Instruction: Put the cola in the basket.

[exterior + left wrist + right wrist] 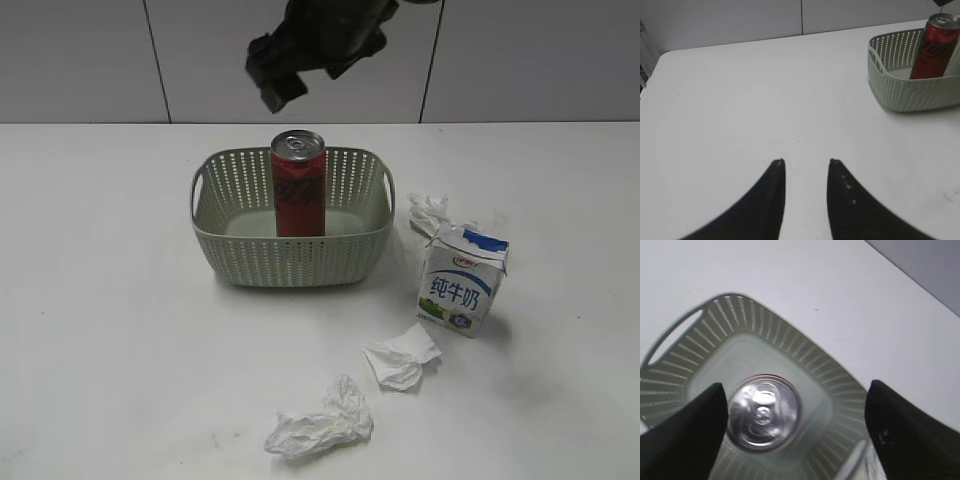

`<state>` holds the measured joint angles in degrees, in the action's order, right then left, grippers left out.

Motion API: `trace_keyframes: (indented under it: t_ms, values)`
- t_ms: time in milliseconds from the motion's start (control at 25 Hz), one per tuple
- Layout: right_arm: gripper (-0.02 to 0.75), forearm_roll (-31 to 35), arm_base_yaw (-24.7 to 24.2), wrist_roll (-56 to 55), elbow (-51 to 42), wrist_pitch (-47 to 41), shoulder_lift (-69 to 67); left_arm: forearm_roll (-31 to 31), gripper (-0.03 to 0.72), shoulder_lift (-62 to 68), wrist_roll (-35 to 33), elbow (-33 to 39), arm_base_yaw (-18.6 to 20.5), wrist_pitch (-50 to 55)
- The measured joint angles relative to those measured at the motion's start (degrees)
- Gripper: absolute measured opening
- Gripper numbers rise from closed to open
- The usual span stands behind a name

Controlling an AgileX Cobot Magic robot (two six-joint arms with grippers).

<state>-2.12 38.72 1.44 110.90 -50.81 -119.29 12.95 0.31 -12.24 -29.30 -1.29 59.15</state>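
Note:
The cola (298,185), a tall red can with a silver top, stands upright inside the pale green basket (250,260), rising above its rim. My right gripper (290,70) hangs open and empty above the can. In the right wrist view the can's silver top (762,412) sits below the wide-open jaws (797,405), inside the basket (740,325). My left gripper (806,162) is open and empty over bare table, well left of the basket (910,95) and the cola (935,47).
A white-and-blue milk carton (463,280) stands to the right of the basket. Crumpled tissues lie behind the carton (428,212), in front of it (402,358) and near the front edge (320,420). A grey wall runs behind the white table.

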Motion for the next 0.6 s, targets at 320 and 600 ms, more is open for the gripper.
trace_keyframes:
  t_ms: [320,600]
  values:
    - [0.642,0.2,-13.5,-2.0,0.1,-5.2,5.7,0.0,0.23,0.0,0.0,0.0,0.0,0.0]
    - [0.611,2.1,-29.5,-3.7,0.1,-16.7,9.8,0.0,0.23,0.0,0.0,0.0,0.0,0.0]
